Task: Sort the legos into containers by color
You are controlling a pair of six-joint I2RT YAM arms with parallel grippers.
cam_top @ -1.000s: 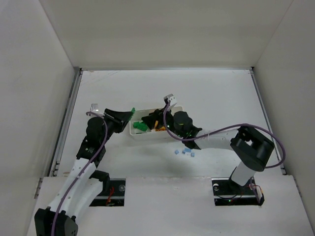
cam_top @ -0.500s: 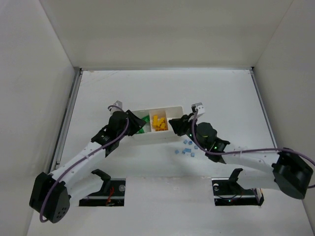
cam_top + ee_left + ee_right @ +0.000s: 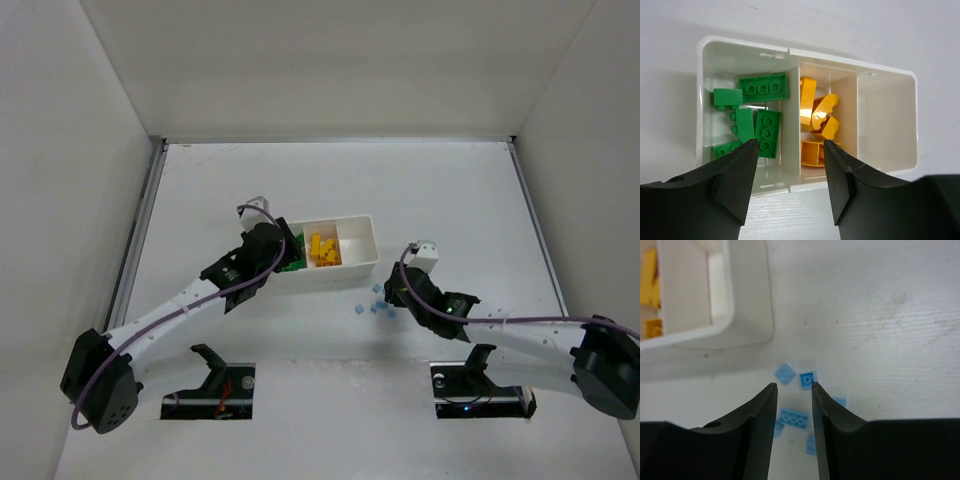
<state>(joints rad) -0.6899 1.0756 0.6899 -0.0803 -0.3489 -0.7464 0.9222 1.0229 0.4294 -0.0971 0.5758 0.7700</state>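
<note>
The white tray (image 3: 372,245) has three containers. Green legos (image 3: 763,90) lie in its left one and yellow legos (image 3: 808,92) in the middle one, while the right one (image 3: 885,125) is bare. My left gripper (image 3: 790,145) hangs open over the tray's near wall, nothing between its fingers; from above it (image 3: 282,250) covers part of the green compartment. Several light-blue legos (image 3: 375,305) lie on the table just in front of the tray's right end. My right gripper (image 3: 793,386) hovers over them, slightly open, and a three-stud blue plate (image 3: 794,418) lies on the table between its fingers.
The tray's rounded corner (image 3: 747,315) is just up and left of the right gripper. White walls enclose the table on three sides. Both arm bases (image 3: 225,385) sit at the near edge.
My left gripper carried a green brick over the tray and has now opened, empty. My right gripper left the tray, swung to the near right, and has closed partway over the blue legos.
</note>
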